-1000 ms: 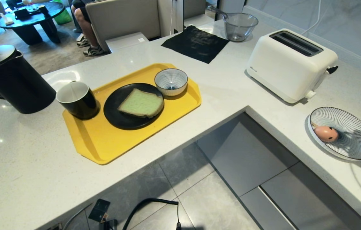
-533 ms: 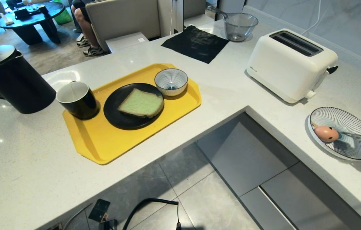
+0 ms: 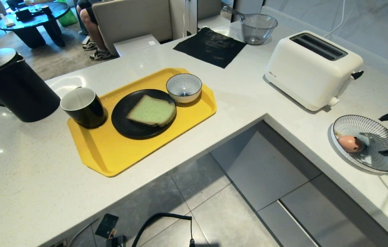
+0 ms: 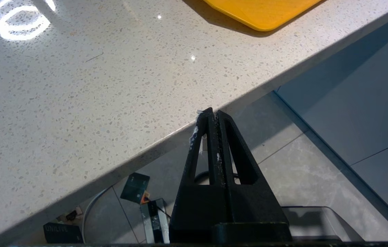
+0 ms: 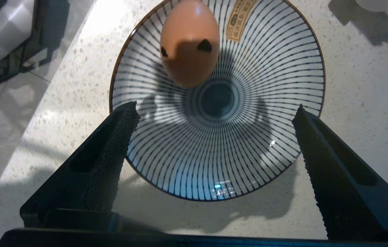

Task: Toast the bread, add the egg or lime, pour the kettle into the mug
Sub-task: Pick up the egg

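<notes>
Egg [image 5: 189,44] lies on the sloping inner wall of the striped dish [image 5: 266,68], off the dark centre, on the side toward the counter's front edge. It is round and free on a slick slope, so I judge a one-sided nudge from a finger could roll it round the dish or tip it over the low rim. My right gripper [image 5: 216,113] is spread wide above the dish, one finger over each rim, holding nothing, with the egg not yet between them.

Dish sits close to the counter [image 3: 283,137] edge, with floor below: little margin there. Toaster [image 3: 312,67] stands close behind, and bare counter lies between.

My left gripper [image 4: 213,118] is pressed together, parked off the counter's edge.
</notes>
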Tool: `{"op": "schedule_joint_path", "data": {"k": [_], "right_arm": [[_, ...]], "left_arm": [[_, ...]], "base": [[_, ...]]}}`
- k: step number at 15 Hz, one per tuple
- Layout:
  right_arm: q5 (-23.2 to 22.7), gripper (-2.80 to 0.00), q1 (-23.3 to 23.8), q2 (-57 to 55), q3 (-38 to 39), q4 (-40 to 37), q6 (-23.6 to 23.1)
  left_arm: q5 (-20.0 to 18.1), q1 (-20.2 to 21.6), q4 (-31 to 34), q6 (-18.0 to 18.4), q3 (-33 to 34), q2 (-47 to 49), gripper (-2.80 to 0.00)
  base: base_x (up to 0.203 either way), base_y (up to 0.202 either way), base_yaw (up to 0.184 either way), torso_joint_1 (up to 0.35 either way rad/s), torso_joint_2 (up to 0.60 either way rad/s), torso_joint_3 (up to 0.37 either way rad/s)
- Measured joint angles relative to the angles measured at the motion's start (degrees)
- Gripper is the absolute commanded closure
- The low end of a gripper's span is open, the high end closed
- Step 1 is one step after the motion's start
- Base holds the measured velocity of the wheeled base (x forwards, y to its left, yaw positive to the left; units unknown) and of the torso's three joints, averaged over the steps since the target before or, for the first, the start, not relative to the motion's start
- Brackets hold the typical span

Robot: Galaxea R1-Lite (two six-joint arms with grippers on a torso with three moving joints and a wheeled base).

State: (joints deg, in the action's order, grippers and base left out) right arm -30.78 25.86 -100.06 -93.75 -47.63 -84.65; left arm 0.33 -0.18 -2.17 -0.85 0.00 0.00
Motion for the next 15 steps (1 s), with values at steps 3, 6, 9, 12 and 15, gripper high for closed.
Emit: {"op": "schedule_joint_path", "data": {"k": [3, 6, 9, 12, 15], "right_arm": [[1.9, -2.8, -2.2, -1.8, -1.6, 0.0, 3.5], [2.9, -2.8, -2.9, -3.3, -2.3, 0.0, 3.4], [3.2, -2.8, -3.7, -4.5, -3.1, 0.0, 3.4], [3.7, -2.8, -5.2, -4.9, -3.3, 0.0, 3.5], [5.2, -2.8, -6.4, -5.4, -3.1, 0.0, 3.5]], "left_arm": [[0.0, 0.0, 0.0, 0.0, 0.0, 0.0, 0.0], [0.0, 0.0, 0.0, 0.0, 0.0, 0.0, 0.0], [0.0, 0.0, 0.0, 0.0, 0.0, 0.0, 0.0], [0.0, 0.0, 0.0, 0.0, 0.0, 0.0, 0.0], [0.0, 0.0, 0.0, 0.0, 0.0, 0.0, 0.0]], "base": [[0.0, 0.0, 0.0, 0.0, 0.0, 0.0], [0.0, 0.0, 0.0, 0.0, 0.0, 0.0], [0.0, 0.0, 0.0, 0.0, 0.0, 0.0], [0.0, 0.0, 0.0, 0.0, 0.0, 0.0], [0.0, 0.0, 0.0, 0.0, 0.0, 0.0]]}}
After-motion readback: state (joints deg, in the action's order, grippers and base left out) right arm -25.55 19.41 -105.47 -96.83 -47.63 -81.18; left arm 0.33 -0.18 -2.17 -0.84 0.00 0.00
